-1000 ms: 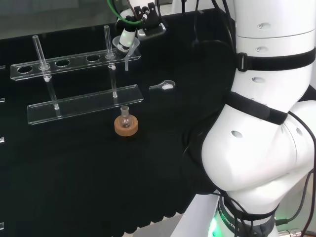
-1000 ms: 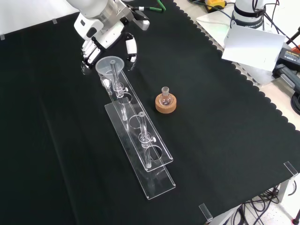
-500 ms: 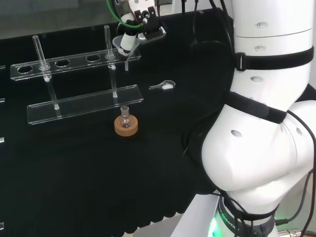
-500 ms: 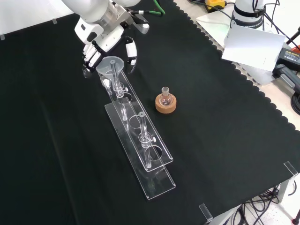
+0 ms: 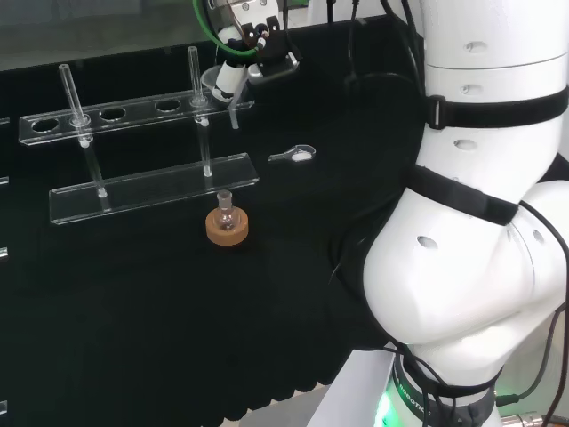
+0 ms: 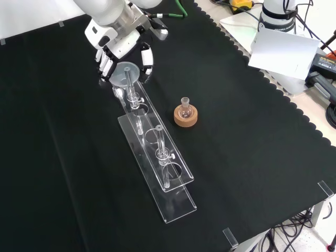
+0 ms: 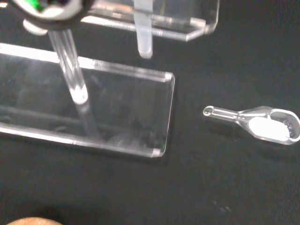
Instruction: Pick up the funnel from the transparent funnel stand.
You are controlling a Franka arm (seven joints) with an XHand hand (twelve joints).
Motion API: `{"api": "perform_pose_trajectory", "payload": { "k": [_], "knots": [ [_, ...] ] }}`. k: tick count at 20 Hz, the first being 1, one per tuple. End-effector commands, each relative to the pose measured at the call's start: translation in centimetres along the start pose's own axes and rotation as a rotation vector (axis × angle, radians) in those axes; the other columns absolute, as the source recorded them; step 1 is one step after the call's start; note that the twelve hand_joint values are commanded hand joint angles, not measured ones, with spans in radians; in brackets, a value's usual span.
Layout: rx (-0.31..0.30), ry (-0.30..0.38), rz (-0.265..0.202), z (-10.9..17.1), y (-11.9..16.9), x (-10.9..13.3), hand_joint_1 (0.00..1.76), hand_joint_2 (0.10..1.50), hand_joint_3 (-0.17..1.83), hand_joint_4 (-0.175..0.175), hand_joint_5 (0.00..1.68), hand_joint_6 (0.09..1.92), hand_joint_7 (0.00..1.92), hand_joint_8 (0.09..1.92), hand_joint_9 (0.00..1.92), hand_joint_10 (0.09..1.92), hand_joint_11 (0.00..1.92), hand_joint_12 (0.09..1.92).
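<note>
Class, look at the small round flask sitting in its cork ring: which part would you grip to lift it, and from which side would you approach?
Grip the flask by its short upright neck, coming from straight above. Only the bottom of the round body is sunk in the cork ring, and the neck stands free.

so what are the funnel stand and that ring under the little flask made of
The funnel stand looks like clear acrylic or similar plastic, glossy: see-through flat plates with bright cut edges, though glass can't be ruled out. The ring under the flask looks like cork: matte, tan and grainy.
</note>
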State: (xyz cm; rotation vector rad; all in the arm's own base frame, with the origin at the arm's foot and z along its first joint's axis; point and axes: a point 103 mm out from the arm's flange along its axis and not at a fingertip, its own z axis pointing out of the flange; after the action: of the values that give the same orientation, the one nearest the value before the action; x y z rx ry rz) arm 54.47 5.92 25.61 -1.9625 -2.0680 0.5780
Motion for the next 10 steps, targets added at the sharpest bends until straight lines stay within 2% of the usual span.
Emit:
{"api": "perform_pose_trajectory", "payload": {
  "k": [1,4,10],
  "knots": [
    [-0.201,-0.069,0.068,-1.6,-1.2,0.2,0.77,0.81,0.58,-0.051,0.8,0.55,0.84,0.68,1.07,0.44,0.68,1.27],
    [-0.227,-0.097,0.063,-3.2,-2.2,0.2,0.78,0.84,0.59,-0.05,0.83,0.72,0.92,0.68,1.14,0.4,0.74,1.24],
    [-0.219,-0.113,0.064,-6.5,-4.9,-0.3,0.8,0.86,0.6,-0.046,0.85,0.8,0.97,0.69,1.22,0.39,0.81,1.2]
  ]
}}
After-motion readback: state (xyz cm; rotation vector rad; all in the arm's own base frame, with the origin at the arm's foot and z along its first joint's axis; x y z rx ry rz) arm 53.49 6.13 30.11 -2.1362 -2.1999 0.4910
